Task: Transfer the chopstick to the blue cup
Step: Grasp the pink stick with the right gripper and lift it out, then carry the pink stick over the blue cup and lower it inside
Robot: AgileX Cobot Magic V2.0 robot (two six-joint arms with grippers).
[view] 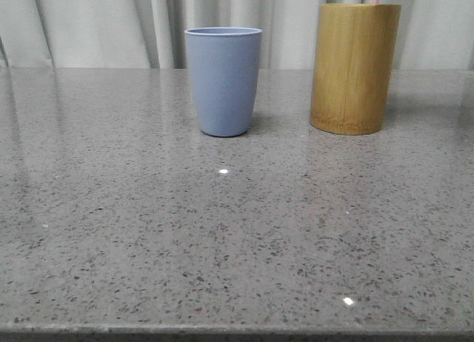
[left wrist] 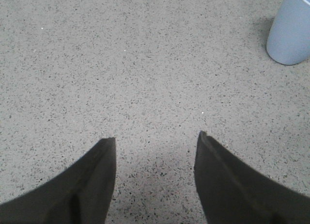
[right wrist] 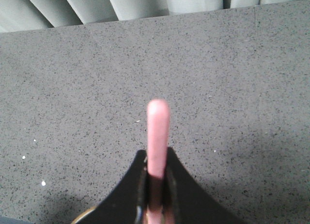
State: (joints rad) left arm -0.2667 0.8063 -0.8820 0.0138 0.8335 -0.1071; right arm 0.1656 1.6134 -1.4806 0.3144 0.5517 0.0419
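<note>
The front view looks low and level across the speckled table [view: 222,238] toward a curtain [view: 111,24], close to the near edge. The left wrist view looks steeply down from close above the left gripper [left wrist: 155,139], whose fingers stand apart; the blue cup [left wrist: 290,32] sits ahead and to one side, shared with the front view [view: 223,81]. The right wrist view looks forward past the right gripper [right wrist: 156,170], clamping a chopstick [right wrist: 158,136], to the curtain.

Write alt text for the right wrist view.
The right gripper is shut on a pale pink chopstick that sticks out past its dark fingers, above a speckled grey table. Pale curtains hang behind the table's far edge.
</note>
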